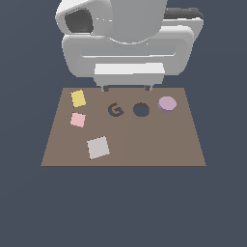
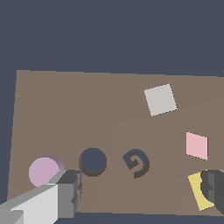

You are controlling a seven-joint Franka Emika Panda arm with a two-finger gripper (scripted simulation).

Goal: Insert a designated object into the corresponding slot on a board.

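The pale lilac disc [image 1: 167, 103] [image 2: 43, 171] lies flat on the brown board [image 1: 144, 144] [image 2: 65, 113], just to the exterior view's right of the dark round slot [image 1: 141, 110] [image 2: 92, 161]. The slot is empty. My gripper [image 1: 127, 88] [image 2: 142, 192] hangs over the board's far edge, behind the slot and the G-shaped cut-out [image 1: 115, 110] [image 2: 136, 162]. It is open wide, with nothing between its fingers [image 2: 70, 188]. One finger is close beside the disc in the wrist view, apart from it.
A yellow square [image 1: 78, 98] [image 2: 199, 192], a pink square [image 1: 77, 119] [image 2: 196, 145] and a pale grey square [image 1: 98, 147] [image 2: 160, 99] lie on the board's side at the exterior view's left. The arm's white body looms behind the board.
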